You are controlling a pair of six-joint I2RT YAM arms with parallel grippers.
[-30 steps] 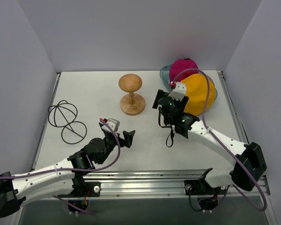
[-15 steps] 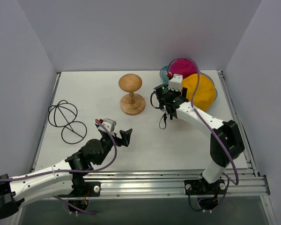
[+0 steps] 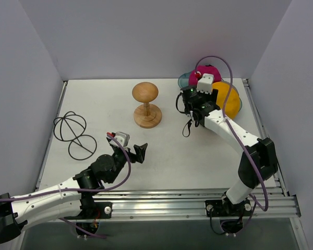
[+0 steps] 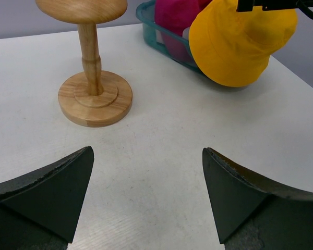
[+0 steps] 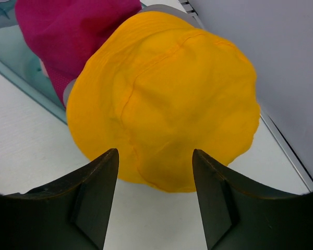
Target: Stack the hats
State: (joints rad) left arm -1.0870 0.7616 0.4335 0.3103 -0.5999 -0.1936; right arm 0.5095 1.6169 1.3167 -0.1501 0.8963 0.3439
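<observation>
Gripping the yellow hat (image 5: 161, 104) cleanly is the step in hand, as I judge it. The hat sits at the far right of the table (image 3: 161, 156), against the teal basket (image 5: 21, 57) that holds the magenta cap (image 5: 68, 31). The right gripper (image 5: 155, 156) hangs at the hat's near brim, fingers partly apart with fabric showing between them; nothing looks pinched.

It should take a good fold of brim alone (not the cap or the basket rim behind), then lift straight up before carrying.

The left gripper (image 4: 148, 156) stands wide and empty over bare table, near the wooden stand (image 4: 91, 57). Its camera gives the hat side-on against the basket, which the right wrist view cannot show. Only the overhead view takes in the wire stand (image 3: 73, 134). Other hats besides the yellow one and the magenta cap I cannot make out.
</observation>
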